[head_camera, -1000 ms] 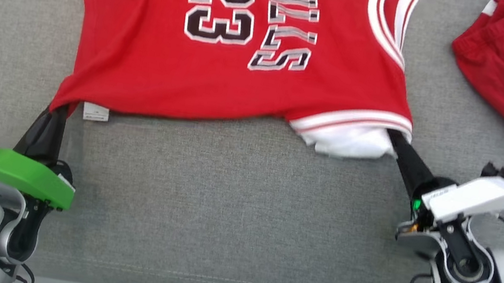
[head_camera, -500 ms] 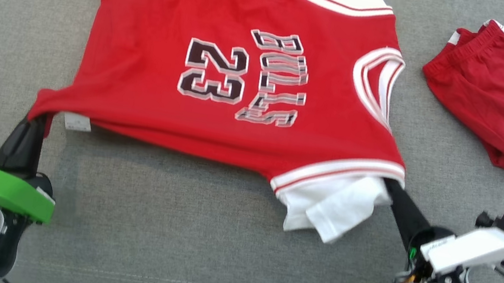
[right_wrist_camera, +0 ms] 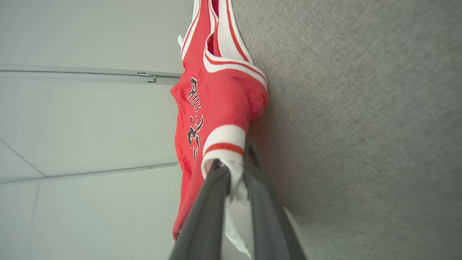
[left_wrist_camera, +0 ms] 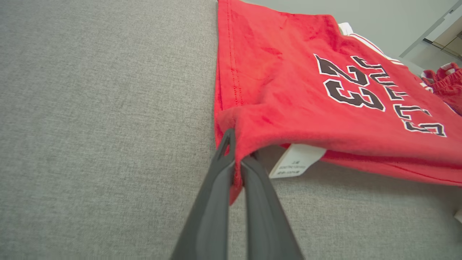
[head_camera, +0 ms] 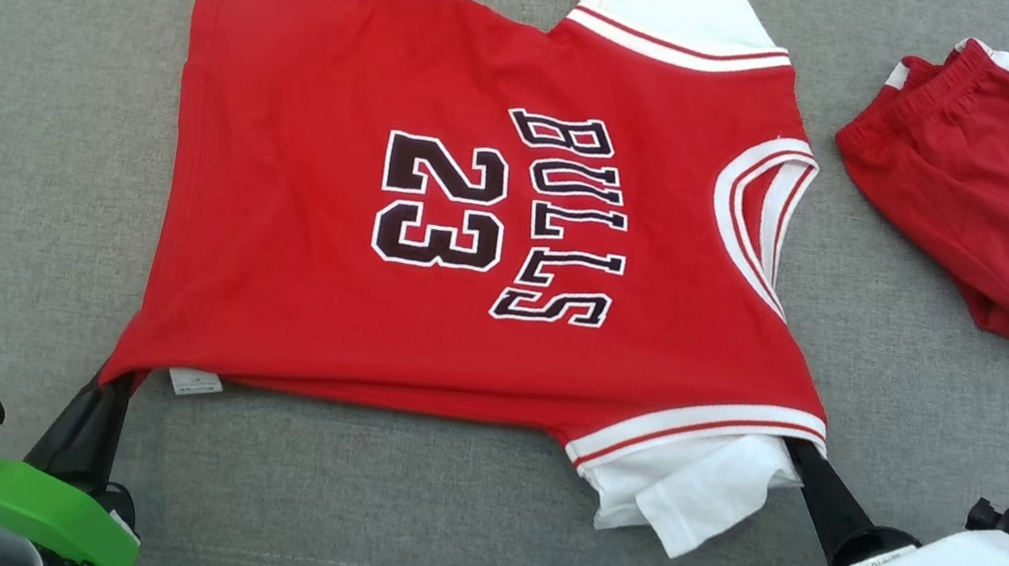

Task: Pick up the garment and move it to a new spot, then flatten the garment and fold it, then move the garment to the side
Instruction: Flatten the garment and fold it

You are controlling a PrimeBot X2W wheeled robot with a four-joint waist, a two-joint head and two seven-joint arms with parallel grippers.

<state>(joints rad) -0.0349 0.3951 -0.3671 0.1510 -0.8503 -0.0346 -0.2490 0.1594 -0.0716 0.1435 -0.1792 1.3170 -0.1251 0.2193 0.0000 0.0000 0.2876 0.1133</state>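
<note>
Left gripper is pressed together on the hem corner of the jersey, with a white care tag just beside it. Red knit jersey lies mostly flat on the coarse grey woven surface, black "23" and "BULLS" lettering up. Right gripper pinches the striped armhole trim and the limp white sleeve. Crumpled red shorts sit apart, far right.

The garment lies on the padded surface, with the shorts apart to its right.
</note>
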